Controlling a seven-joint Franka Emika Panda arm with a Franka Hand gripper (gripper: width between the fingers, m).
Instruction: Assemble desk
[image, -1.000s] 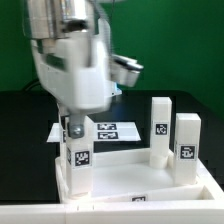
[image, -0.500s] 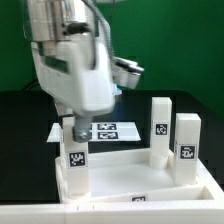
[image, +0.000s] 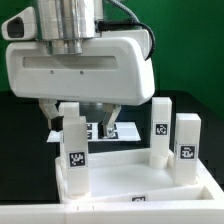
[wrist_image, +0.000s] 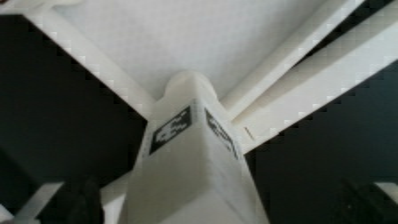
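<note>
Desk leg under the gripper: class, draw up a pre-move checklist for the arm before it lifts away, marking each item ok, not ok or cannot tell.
1. Jaws open around the near-left leg: ok, the gripper has a finger on either side of it.
2. Fingers clear of the leg's sides: cannot tell, the gap is too small to read.
3. Leg upright on the desk panel: ok in the exterior view.
4. Leg fully seated in its corner socket: cannot tell, its base is hidden by the rim.
5. Other two legs standing on the exterior view's right: ok.
6. Fourth leg in place: cannot tell, the arm hides that corner.
</note>
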